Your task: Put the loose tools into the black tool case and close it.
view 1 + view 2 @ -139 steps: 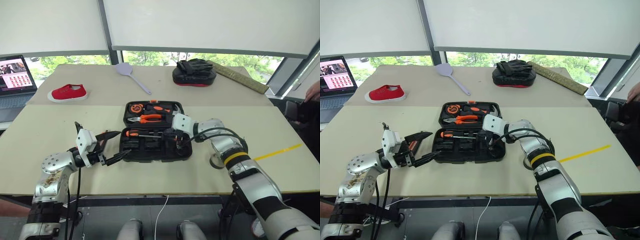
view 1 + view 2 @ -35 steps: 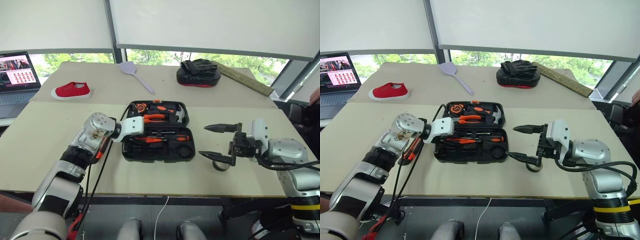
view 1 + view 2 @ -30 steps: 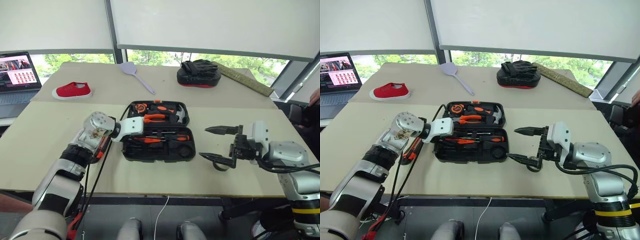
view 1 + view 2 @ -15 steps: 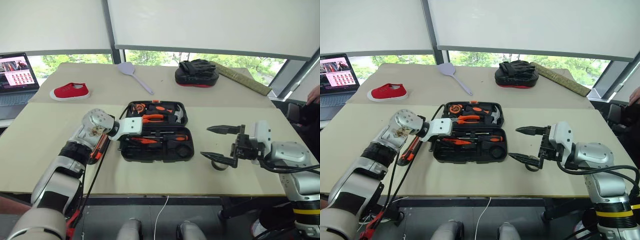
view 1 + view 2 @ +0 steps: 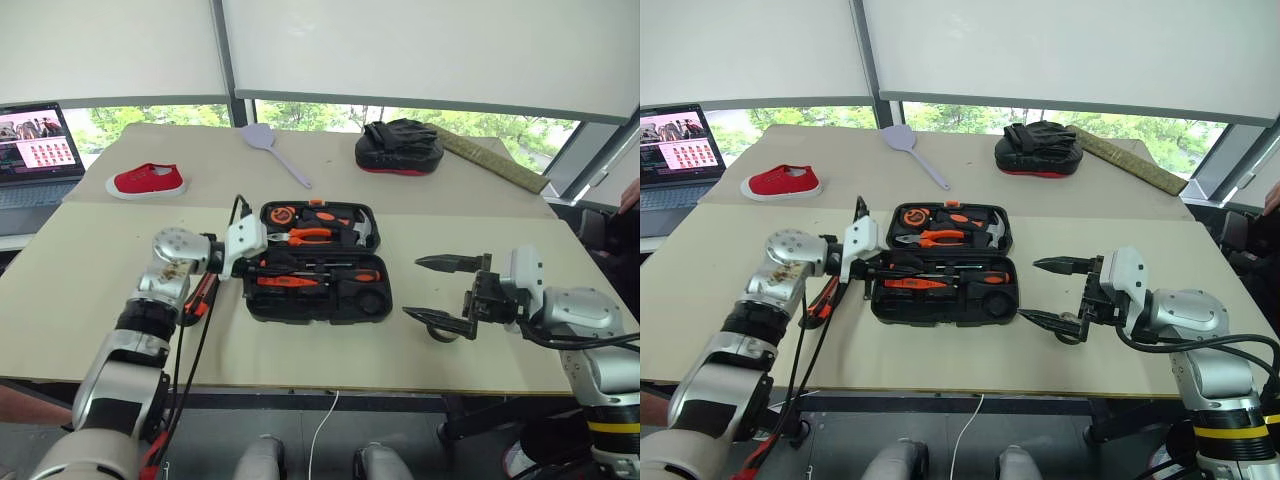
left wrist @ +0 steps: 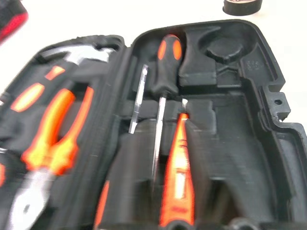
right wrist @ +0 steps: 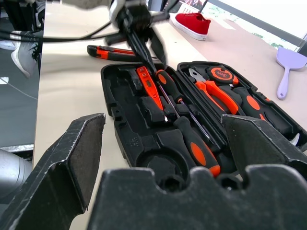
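At the far left we see a laptop (image 5: 35, 140) and a red shoe (image 5: 145, 181) on the back table. Nearer to us, our left gripper (image 5: 880, 266) sits at the left end of the black tool case (image 5: 318, 308). Its 2 black fingers are a little apart and hold nothing. In the right wrist view these fingers (image 7: 144, 48) point down at the near half of the case. Just beside our left arm, an orange-black utility knife (image 5: 821, 300) lies on the table outside the case.

The case lies open in the middle of the front table. The near half holds a slim all-orange tool (image 6: 176, 167) and 2 screwdrivers (image 7: 189, 139) with orange and black handles, all lying in their slots. A round slot (image 6: 224, 46) in that half has nothing in it. The far half holds pliers (image 5: 305, 236), a hammer (image 5: 362, 232) and a tape measure (image 5: 275, 214).

Behind the case, a light purple spatula (image 5: 270, 146) and a black-and-red padded mitt (image 5: 400, 146) lie on the back table.

To the right of the case, our right gripper (image 5: 442, 292) hangs above the table with its 2 fingers spread wide. It holds nothing. A small dark tape roll (image 5: 447, 331) lies on the table right under it, well apart from the case.
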`<state>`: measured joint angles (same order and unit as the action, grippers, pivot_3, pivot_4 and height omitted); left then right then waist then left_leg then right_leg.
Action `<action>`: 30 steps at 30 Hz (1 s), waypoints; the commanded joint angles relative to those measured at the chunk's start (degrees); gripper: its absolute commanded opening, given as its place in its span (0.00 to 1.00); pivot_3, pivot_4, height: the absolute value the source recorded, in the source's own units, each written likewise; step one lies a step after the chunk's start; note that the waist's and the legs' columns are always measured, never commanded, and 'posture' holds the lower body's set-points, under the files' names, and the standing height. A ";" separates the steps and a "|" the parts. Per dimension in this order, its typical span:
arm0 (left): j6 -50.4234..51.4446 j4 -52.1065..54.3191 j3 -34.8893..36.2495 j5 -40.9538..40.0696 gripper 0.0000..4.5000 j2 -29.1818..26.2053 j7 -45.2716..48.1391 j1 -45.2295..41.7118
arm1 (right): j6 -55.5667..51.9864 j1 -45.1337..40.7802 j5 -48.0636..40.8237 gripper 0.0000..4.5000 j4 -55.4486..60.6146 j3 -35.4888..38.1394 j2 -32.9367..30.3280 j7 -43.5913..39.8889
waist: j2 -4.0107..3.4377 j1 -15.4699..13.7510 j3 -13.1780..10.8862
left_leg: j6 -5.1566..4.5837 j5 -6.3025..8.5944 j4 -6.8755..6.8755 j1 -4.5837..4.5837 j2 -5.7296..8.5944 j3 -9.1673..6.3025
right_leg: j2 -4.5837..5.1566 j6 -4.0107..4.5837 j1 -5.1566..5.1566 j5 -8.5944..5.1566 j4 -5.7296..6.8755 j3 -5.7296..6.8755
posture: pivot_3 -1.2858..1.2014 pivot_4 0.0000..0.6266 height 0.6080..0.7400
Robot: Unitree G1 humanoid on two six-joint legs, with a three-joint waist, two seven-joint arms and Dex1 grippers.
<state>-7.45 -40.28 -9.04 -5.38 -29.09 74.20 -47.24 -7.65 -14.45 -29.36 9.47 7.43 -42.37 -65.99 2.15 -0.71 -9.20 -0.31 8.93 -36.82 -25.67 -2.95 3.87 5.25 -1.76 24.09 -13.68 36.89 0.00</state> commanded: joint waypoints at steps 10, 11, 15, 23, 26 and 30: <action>-4.43 -3.21 -1.40 4.67 0.02 -0.41 -4.01 3.45 | 0.17 1.82 -1.09 1.00 2.23 1.95 0.28 1.89 | -0.03 0.03 0.02 | 0.00 0.00 0.00 0.07 0.00 0.00 | 0.01 0.00 -0.06 0.00 0.00 -0.01 | 0.52 0.24 1.00; -4.61 -3.02 -0.88 4.24 0.02 -0.56 -4.40 3.89 | 0.20 1.77 -1.08 1.00 2.13 1.90 0.38 2.04 | -0.04 0.06 0.03 | 0.00 0.00 0.00 0.08 0.00 0.00 | 0.00 0.01 -0.07 0.00 0.02 -0.02 | 0.52 0.24 1.00; -6.24 -0.48 1.31 1.65 0.02 -2.70 -2.24 6.90 | 0.79 0.75 -0.82 1.00 0.96 1.39 0.96 2.10 | -0.09 0.73 0.06 | 0.00 0.00 0.00 0.20 -0.02 0.01 | -0.04 0.02 -0.08 0.00 0.11 -0.09 | 0.52 0.24 1.00; 6.49 16.48 22.06 -15.95 0.17 -11.22 -6.75 20.69 | 8.59 0.54 1.58 1.00 -2.14 0.77 4.61 1.39 | -0.07 1.90 0.04 | 0.00 0.01 0.03 0.18 -0.12 -0.02 | -0.11 0.05 0.04 0.00 0.18 -0.15 | 0.52 0.24 1.00; 9.81 22.18 29.97 -16.80 0.45 -16.15 -10.07 33.87 | 11.40 2.14 1.36 1.00 -2.82 0.06 5.74 -0.74 | -0.12 2.19 0.07 | -0.12 0.17 0.12 0.27 -0.11 0.07 | -0.03 0.04 0.01 -0.01 0.13 -0.22 | 0.52 0.24 1.00; 14.71 26.16 42.90 -16.98 0.77 -19.22 -17.38 49.20 | 10.62 3.21 -2.46 1.00 -2.14 0.38 7.00 -3.18 | -0.08 1.79 0.02 | -0.15 0.24 0.16 0.32 -0.14 0.19 | 0.08 0.03 0.01 -0.05 0.08 -0.24 | 0.52 0.24 1.00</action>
<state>5.47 -17.61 27.93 -20.90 -46.27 59.77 0.51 2.37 -10.84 -29.06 5.55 6.50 -35.31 -68.25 2.07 1.08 -9.17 -0.45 9.17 -36.66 -25.35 -3.11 4.07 5.34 -1.72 24.11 -13.73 36.98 -0.22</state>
